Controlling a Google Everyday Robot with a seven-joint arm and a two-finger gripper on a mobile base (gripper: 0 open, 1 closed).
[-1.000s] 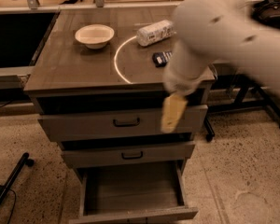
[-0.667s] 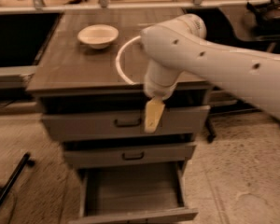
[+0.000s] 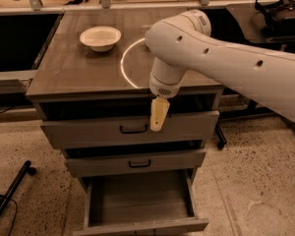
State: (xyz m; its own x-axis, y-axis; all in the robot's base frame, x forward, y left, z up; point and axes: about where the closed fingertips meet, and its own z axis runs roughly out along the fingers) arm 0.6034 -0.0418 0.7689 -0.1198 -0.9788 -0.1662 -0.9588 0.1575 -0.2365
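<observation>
My white arm reaches in from the right, across the top of a grey drawer cabinet (image 3: 83, 70). The gripper (image 3: 158, 115) hangs from the wrist, pointing down in front of the top drawer (image 3: 88, 130), just right of that drawer's black handle (image 3: 133, 130). It holds nothing that I can see. The top drawer and the middle drawer (image 3: 135, 163) look partly open. The bottom drawer (image 3: 137, 200) is pulled out and its inside looks bare. A white bowl (image 3: 101, 38) stands on the cabinet top at the back left.
A bright ring of light (image 3: 125, 63) lies on the cabinet top, partly hidden by the arm. A black headset (image 3: 280, 11) rests on a dark table at the back right. A black cable and bar (image 3: 10, 193) lie on the speckled floor at the left.
The arm has swung left across the cabinet top, covering the white bottle and dark object seen earlier. The gripper has shifted left along the top drawer front, closer to its handle.
</observation>
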